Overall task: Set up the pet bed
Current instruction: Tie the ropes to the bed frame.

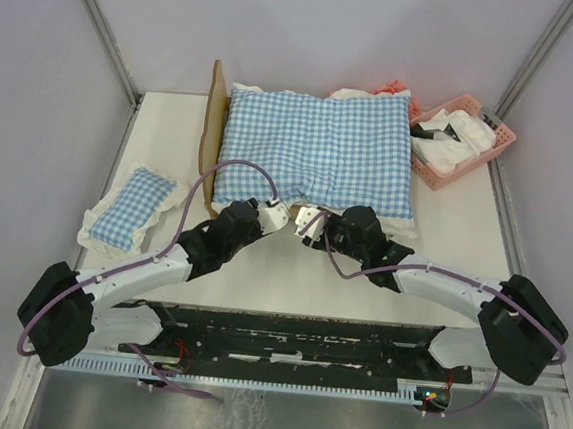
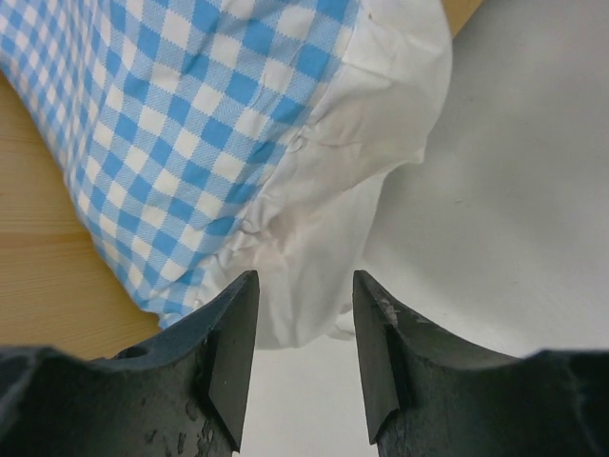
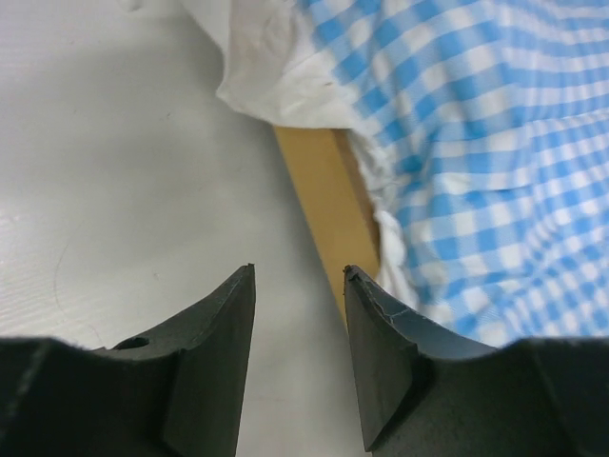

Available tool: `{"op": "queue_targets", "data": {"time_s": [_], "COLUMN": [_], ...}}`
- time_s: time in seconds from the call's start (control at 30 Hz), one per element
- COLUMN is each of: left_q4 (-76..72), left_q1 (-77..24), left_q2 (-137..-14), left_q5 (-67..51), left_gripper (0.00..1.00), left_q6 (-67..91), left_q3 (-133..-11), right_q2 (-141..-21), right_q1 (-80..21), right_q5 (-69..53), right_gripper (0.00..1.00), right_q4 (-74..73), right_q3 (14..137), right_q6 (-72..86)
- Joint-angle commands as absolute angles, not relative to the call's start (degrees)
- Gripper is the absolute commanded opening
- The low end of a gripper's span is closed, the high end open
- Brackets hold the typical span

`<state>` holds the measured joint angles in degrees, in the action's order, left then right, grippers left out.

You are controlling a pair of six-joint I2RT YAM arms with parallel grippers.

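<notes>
Pet bed [image 1: 212,128], bedding step: left gripper [image 1: 279,212] and right gripper [image 1: 306,221] are hovering parted, empty, at the cushion's [image 1: 317,147] near edge; pillow [image 1: 131,209] at table's [image 1: 445,233] left edge probably awaiting pickup.

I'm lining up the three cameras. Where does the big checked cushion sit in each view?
Top external: big checked cushion, upper centre, on the pet bed.
Left wrist: cushion, upper left.
Right wrist: cushion, upper right.
Shared landmark: the bed's light wood beside the white frill.

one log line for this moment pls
left gripper open, empty | right gripper open, empty | cushion on pet bed | both at cushion's near edge
</notes>
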<state>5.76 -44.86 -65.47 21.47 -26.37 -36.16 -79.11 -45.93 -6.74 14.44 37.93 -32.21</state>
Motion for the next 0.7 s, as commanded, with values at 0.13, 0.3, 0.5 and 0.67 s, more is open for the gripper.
{"op": "queue_targets", "data": {"time_s": [0.13,0.3,0.5,0.67], "left_q4": [0.8,-0.8,-0.7,0.1], "left_q1": [-45.2,-45.1,-45.2,-45.1], "left_q2": [-68.3,-70.1,-72.5,-70.3], "left_q5": [28.2,28.4,30.2,27.8], "left_gripper": [0.53,0.55,0.38,0.03], "left_q6": [-39.7,-40.5,-41.9,-38.4], "left_q3": [-34.9,-33.7,-34.4,-37.0], "right_q2": [-71.5,-70.2,-68.9,-67.8], "right_q1": [-44.3,-43.9,-43.8,-43.8], "right_q5": [-3.5,-3.6,-3.5,-11.6], "right_gripper": [0.51,0.51,0.51,0.51], "right_q4": [19.4,20.3,20.3,16.1], "right_q3": [35.3,34.2,33.5,35.2], "right_q6": [-32.2,-32.1,-32.2,-31.5]}}
